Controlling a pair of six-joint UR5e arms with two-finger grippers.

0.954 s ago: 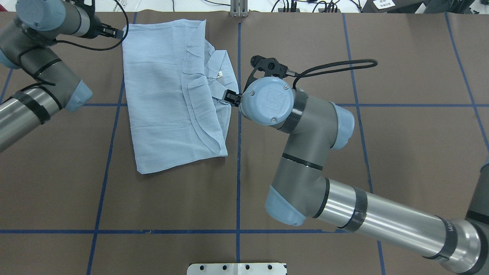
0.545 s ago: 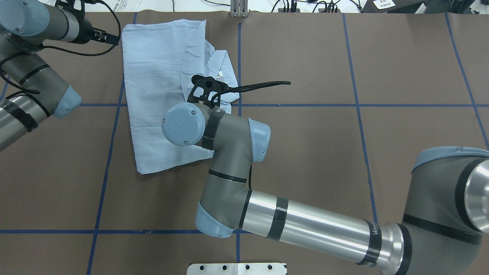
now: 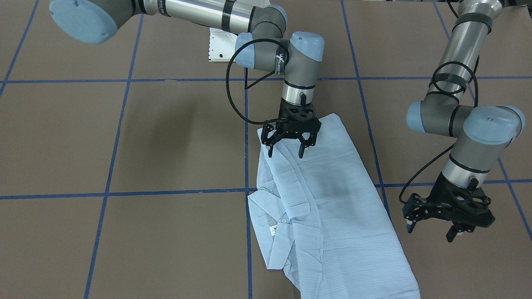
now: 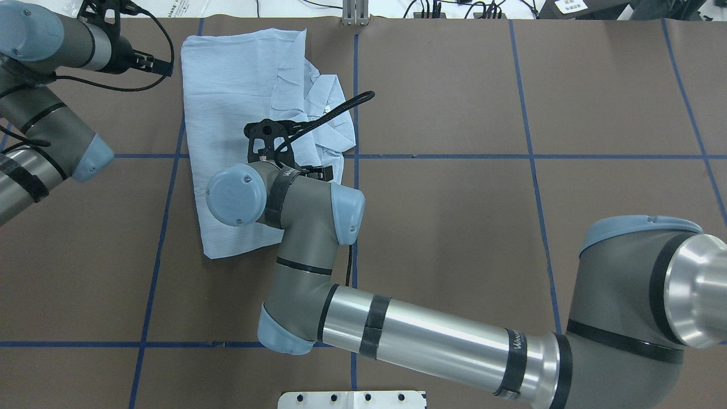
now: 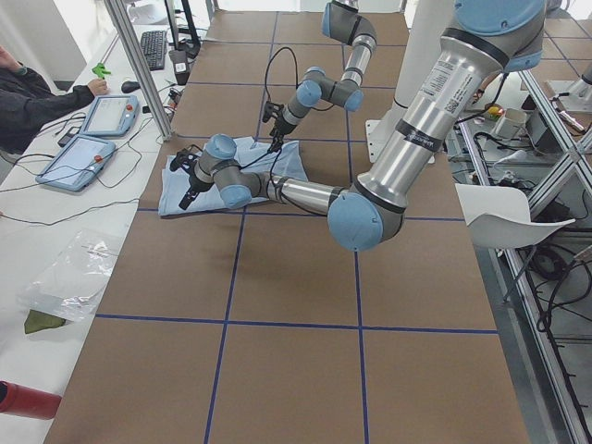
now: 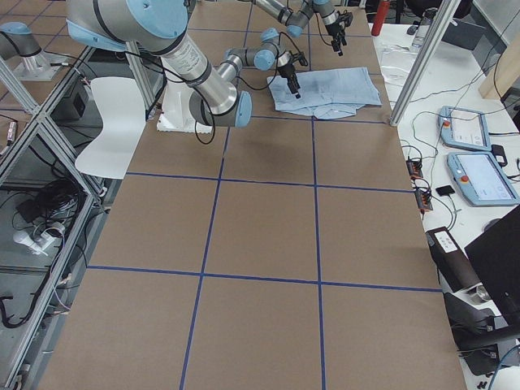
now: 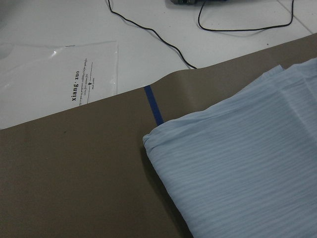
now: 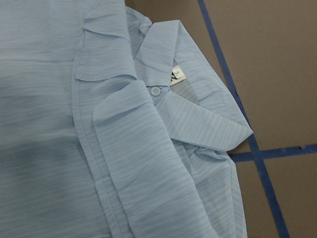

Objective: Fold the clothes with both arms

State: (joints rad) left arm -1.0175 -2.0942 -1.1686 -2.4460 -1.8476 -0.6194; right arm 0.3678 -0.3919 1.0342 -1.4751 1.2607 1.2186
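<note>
Seen from across, the matte brown desk [image 3: 124,141] is ruled into large squares by blue tape lines [image 3: 124,193]. The thin light-blue finely striped button-up shirt [image 3: 341,207] lies folded flat on it. The black two-finger right claw [image 3: 285,154] hangs just over the shirt's end nearest the robot, fingers spread and gripping nothing. The black two-finger left claw [image 3: 430,233] hovers over bare desk beside the shirt, fingers likewise apart and empty.

From overhead, the shirt sits in the far left part of the desk. A white drilled metal plate [image 4: 352,399] shows at the near edge, and black cables [image 4: 448,8] lie past the far edge.

From the left end, a person's dark sleeve [image 5: 32,100] rests on a white side surface by two pale-blue handheld screens [image 5: 79,159].

From the right end, a white plastic seat [image 6: 114,114] stands beside the desk.

The left wrist view shows a folded corner of the shirt on the brown covering. Beyond it a clear plastic bag with black lettering [image 7: 64,74] lies on a white surface.

The right wrist view shows the shirt's collar [image 8: 198,124], a small white button [image 8: 155,90] and the neck label [image 8: 178,73], with tape alongside.
</note>
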